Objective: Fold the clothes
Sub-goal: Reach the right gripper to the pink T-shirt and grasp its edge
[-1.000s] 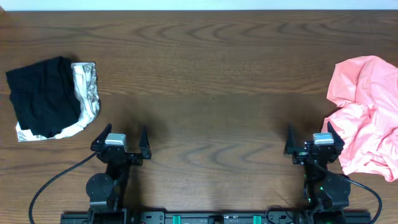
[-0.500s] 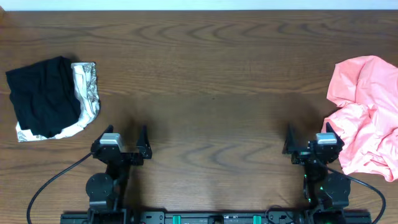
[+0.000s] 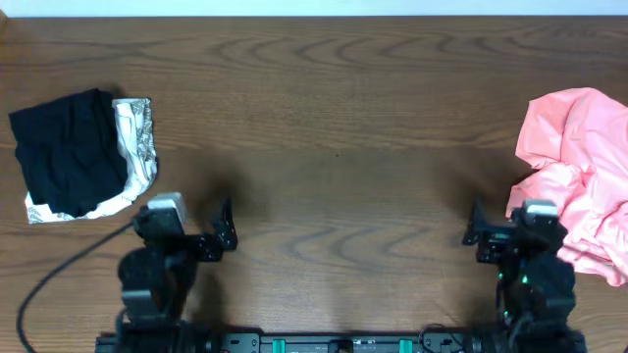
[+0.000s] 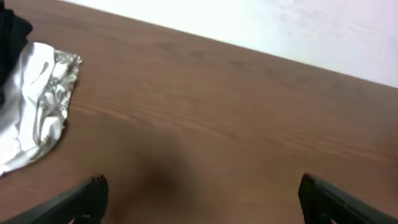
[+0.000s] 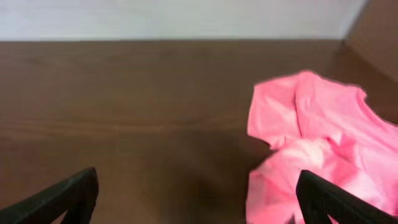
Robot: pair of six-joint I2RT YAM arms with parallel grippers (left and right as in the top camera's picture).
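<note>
A salmon-pink T-shirt [image 3: 579, 167] lies in a crumpled heap at the right edge of the table [image 3: 334, 127], its folds bunched and its far side running out of the overhead view. The right gripper [image 5: 196, 186] hovers over the near edge of the table, just beside the shirt's near left corner. Its two dark fingers are spread wide with bare wood and part of the pink cloth showing between them. In the right wrist view the right-hand finger stands in front of the pink fabric, but it does not touch the cloth. The left gripper [image 4: 200, 190] is across the table, well apart from the shirt, with its fingers likewise spread wide and holding nothing. To the far left lies a black garment [image 3: 64, 152], folded and resting on top of a silvery-white cloth [image 3: 137, 147] – the pale cloth shows along the black one's right and near edges. The left gripper is near that pile's near right corner, apart from it.
</note>
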